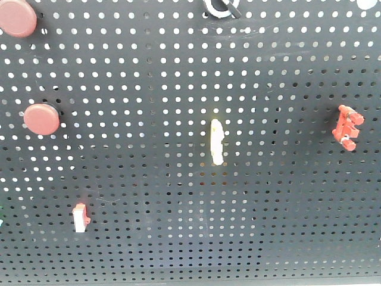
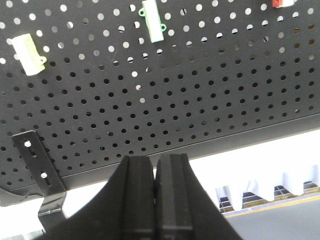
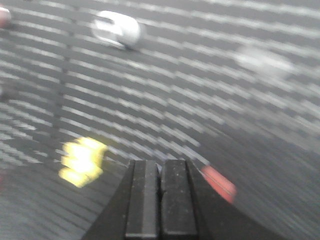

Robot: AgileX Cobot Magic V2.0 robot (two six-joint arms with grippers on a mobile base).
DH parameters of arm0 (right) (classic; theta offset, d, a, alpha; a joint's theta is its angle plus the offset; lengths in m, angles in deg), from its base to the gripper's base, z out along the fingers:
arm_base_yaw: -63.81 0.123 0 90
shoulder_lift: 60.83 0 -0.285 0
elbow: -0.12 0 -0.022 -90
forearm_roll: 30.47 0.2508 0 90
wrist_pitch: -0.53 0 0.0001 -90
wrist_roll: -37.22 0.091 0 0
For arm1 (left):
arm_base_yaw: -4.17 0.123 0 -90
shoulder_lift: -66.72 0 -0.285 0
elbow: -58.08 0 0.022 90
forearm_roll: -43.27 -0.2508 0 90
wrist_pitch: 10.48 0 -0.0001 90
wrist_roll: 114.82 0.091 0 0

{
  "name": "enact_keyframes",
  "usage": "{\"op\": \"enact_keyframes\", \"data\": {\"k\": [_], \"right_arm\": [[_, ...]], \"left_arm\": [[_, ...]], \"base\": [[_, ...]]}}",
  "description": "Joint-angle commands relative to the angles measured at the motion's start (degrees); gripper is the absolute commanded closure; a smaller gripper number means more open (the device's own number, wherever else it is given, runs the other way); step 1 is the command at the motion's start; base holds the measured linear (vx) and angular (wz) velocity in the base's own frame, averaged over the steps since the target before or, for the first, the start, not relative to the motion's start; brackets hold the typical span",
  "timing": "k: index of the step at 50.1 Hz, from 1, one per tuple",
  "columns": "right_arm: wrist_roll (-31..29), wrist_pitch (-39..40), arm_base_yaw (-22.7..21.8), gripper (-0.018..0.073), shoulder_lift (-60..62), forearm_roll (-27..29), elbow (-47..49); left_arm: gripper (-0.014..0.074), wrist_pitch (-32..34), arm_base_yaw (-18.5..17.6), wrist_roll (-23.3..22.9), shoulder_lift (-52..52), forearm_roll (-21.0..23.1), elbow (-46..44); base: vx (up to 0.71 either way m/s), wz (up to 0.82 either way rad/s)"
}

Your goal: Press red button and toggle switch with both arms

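Note:
In the front view two red buttons (image 1: 18, 18) (image 1: 41, 118) sit at the left of the black pegboard (image 1: 149, 77). The toggle switch (image 1: 220, 7), a black lever in a silver-white ring, is cut by the top edge. Neither gripper shows in this view. My left gripper (image 2: 155, 162) is shut and empty, pointing at the board's lower edge. My right gripper (image 3: 160, 165) is shut and empty, close to the board; its view is motion-blurred. A blurred silver-white round piece (image 3: 117, 30) shows at the upper left there; I cannot tell what it is.
A pale yellow oblong switch (image 1: 217, 142), a red comb-shaped piece (image 1: 347, 127) and a small red-and-white piece (image 1: 80, 217) are on the board. The left wrist view shows a pale yellow piece (image 2: 29, 54), a green-white piece (image 2: 152, 21) and a bracket (image 2: 37, 160).

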Motion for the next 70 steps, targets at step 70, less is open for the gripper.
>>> {"op": "enact_keyframes", "data": {"k": [70], "right_arm": [[-2.82,13.44,-18.21,0.0559,30.75,12.06,-51.34]], "left_arm": [[0.0595,4.62,-0.18,-0.43,-0.33,0.56,1.88]], "base": [[0.0,0.0]]}}
